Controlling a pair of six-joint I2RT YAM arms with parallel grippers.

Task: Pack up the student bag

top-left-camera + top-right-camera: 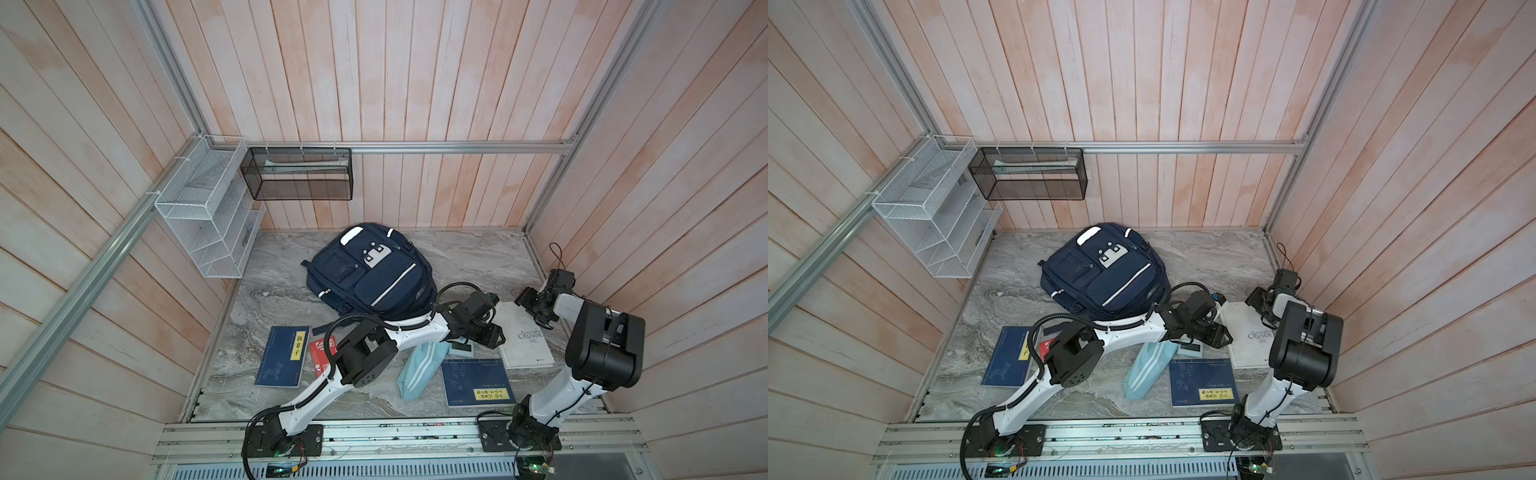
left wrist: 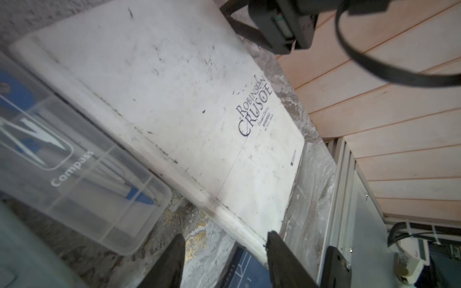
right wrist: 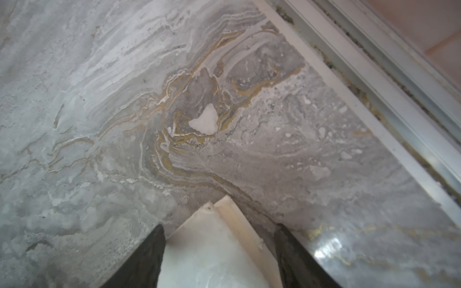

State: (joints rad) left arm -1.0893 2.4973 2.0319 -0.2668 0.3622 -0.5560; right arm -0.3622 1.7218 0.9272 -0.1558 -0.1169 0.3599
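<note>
Two claws attend one white book (image 1: 528, 340), which lies flat at 4 o'clock on the table (image 1: 465, 257).

Left claw (image 2: 225, 235): jaws moderately apart, empty, low over the book's spine edge toward its 7 o'clock corner, with one finger just at that edge.
Right claw (image 3: 219, 225): jaws apart, straddling the book's 1 o'clock corner. I cannot tell whether the pads touch it. Nothing is lifted.

Backpack (image 1: 370, 274): lies front-up toward 12 o'clock, well apart from the book. No open mouth shows from above.

Step in hand (judgement): getting a hold on the book.
- The book is thin and flat on stone, so there is no edge to pinch from above.
- One claw should pin or nudge a corner so the opposite edge lifts. The other then slips a finger under and closes across the covers, near the spine, so the pages do not fan.
- The clear box (image 2: 74, 174) sits just beside the spine edge and is likely to get shoved.

Writing:
- White book cover: "ROBINSON CRUSOE". The lines beneath are too small to read.
- Clear box lid: "Compass".
- Blue book (image 1: 282, 355) at 8 o'clock: yellow strip reading 韩非子.
- Second blue book (image 1: 476, 382) at 5 o'clock: yellow label, illegible.
</note>
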